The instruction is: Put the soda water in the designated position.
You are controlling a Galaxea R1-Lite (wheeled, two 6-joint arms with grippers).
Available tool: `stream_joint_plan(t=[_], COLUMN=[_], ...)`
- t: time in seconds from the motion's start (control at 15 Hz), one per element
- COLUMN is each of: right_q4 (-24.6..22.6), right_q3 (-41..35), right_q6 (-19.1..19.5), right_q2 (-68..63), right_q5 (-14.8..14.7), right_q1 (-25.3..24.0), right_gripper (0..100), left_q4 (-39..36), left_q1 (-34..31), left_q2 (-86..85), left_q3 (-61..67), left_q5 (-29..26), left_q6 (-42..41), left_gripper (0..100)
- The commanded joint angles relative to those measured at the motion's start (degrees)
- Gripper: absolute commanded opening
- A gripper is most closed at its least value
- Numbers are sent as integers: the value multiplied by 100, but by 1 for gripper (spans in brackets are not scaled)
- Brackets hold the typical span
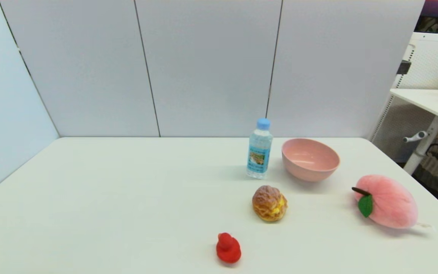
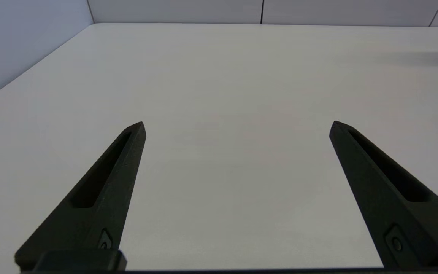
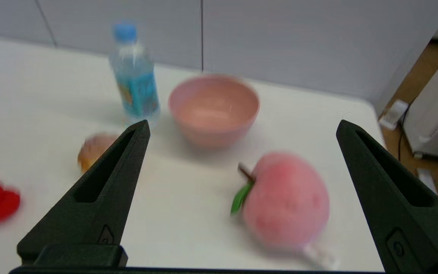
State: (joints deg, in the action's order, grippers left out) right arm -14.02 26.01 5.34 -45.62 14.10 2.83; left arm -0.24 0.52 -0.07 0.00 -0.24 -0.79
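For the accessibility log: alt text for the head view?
A soda water bottle stands upright on a white table, just left of an empty pink bowl and apart from it. Nearer the camera sit a cream puff, a red toy duck and, at right, a plush peach. No arm is visible.

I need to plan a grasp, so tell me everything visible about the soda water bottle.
The soda water is a small clear plastic bottle with a light-blue cap and a blue label showing a small landscape picture. It stands upright on the white table, capped, close beside the pink bowl on the bowl's left, behind the cream puff. No pincer touches it.
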Motion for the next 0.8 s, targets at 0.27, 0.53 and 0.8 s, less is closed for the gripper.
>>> stream_joint_plan(t=[0.27, 0.53, 0.8], right_q4=[1173, 1094, 1428], right_q3=[-1907, -2487, -2593], right_q6=[477, 424, 99], right_q2=[2373, 2971, 3287], right_q5=[-1551, -1560, -1217], right_q1=[-670, -678, -221], right_gripper=[100, 100, 100], left_q4=[-2, -2, -2], left_q1=[0, 0, 0], left_q2=[7, 7, 7], left_q3=[0, 0, 0], left_q5=[-2, -2, -2], left_q6=[0, 0, 0], left_gripper=[100, 100, 100])
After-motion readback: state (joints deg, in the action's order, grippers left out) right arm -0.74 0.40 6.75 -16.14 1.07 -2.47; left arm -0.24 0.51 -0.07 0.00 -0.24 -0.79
